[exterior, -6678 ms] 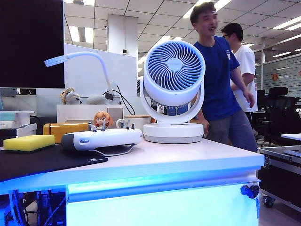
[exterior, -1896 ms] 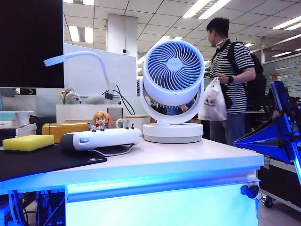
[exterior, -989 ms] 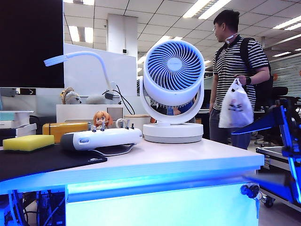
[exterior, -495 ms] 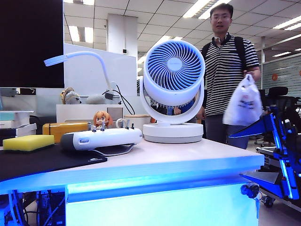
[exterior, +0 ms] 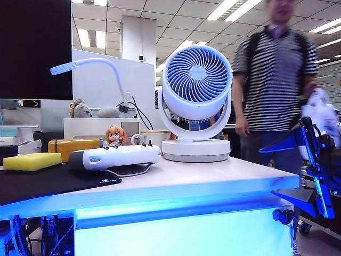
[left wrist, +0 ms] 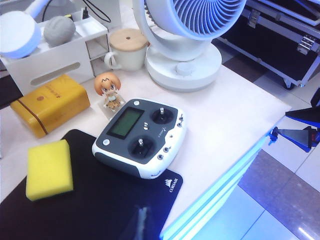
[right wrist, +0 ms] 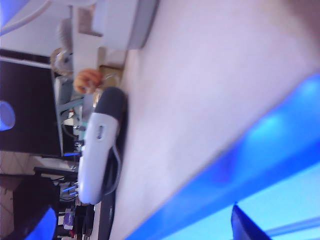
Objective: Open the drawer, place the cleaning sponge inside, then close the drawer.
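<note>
The wide glossy white drawer (exterior: 181, 234), glowing blue, is closed under the pale worktop (exterior: 213, 178), its small dark round key lock (exterior: 282, 216) at the right edge. The exterior view best shows this front and the lock.

The flat bright yellow cleaning sponge (left wrist: 48, 169) lies on the black mouse mat (left wrist: 90, 210) at the worktop's left, apart from the white and grey remote controller (left wrist: 141, 143). The left wrist view looks down on its top face; the exterior view gives its side (exterior: 32, 161).

The right gripper (exterior: 314, 170), with blue fingers, hangs off the worktop's right end near the lock, its fingers spread wide and holding nothing. In the right wrist view both fingertips enter, on either side of the blue-lit worktop edge.

The left gripper (left wrist: 141, 225) is above the mouse mat's near edge, fingers pressed together and empty; the exterior view does not show it.

Behind stand a large white round fan (exterior: 197, 101), a small orange-haired figurine (left wrist: 109, 89), a glossy golden-yellow case (left wrist: 47, 102) and a cream mug with a wooden lid (left wrist: 127, 50). A man in a striped shirt (exterior: 277, 80) appears in the exterior view alone.
</note>
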